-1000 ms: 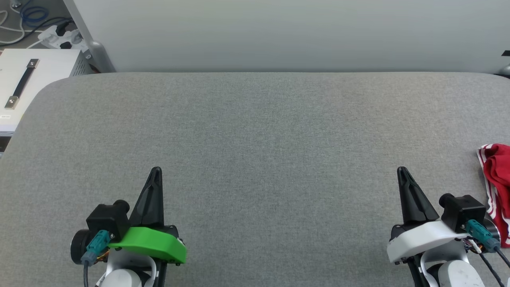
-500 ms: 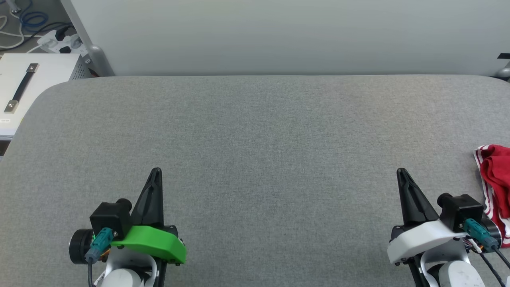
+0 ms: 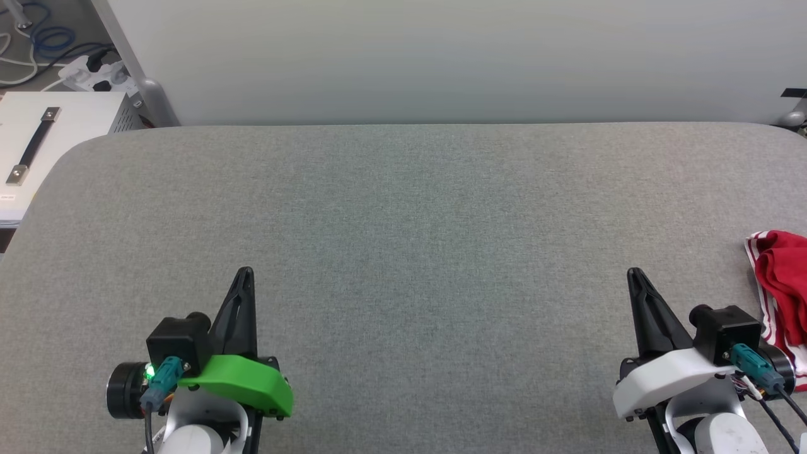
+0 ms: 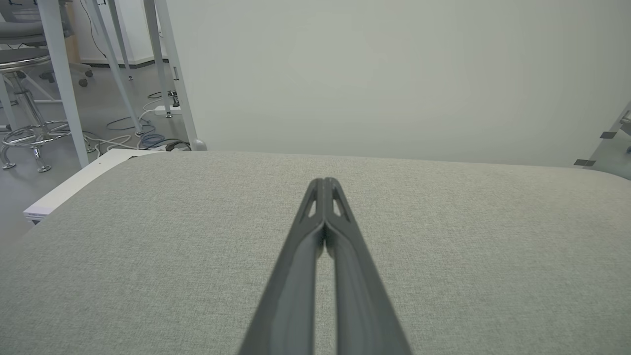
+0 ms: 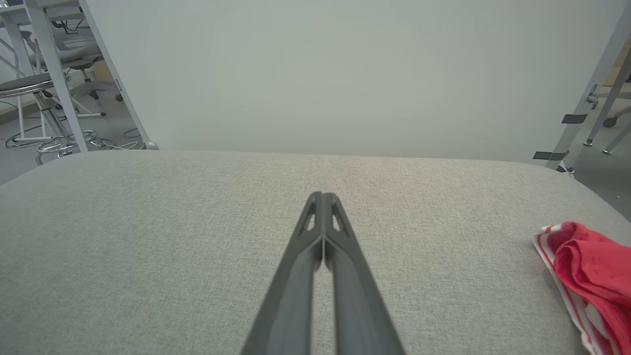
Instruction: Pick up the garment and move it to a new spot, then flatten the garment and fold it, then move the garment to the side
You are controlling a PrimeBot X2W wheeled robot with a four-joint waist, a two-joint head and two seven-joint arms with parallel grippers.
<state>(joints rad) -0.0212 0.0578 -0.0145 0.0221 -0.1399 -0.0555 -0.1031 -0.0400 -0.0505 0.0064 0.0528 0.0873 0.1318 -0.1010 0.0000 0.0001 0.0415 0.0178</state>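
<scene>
Red garment bunched at the table's right edge, both grippers pinched shut on nothing

The garment (image 3: 782, 284) sits rumpled at the right edge of the grey table (image 3: 403, 208), just beside the right gripper (image 3: 633, 272) and well apart from the left gripper (image 3: 244, 272). Both grippers are near the front edge with fingers pressed together, empty. It could be waiting for pickup or already parked aside, can't tell. If a grab is due, I'd bite a thick fold, not the striped trim.
</scene>
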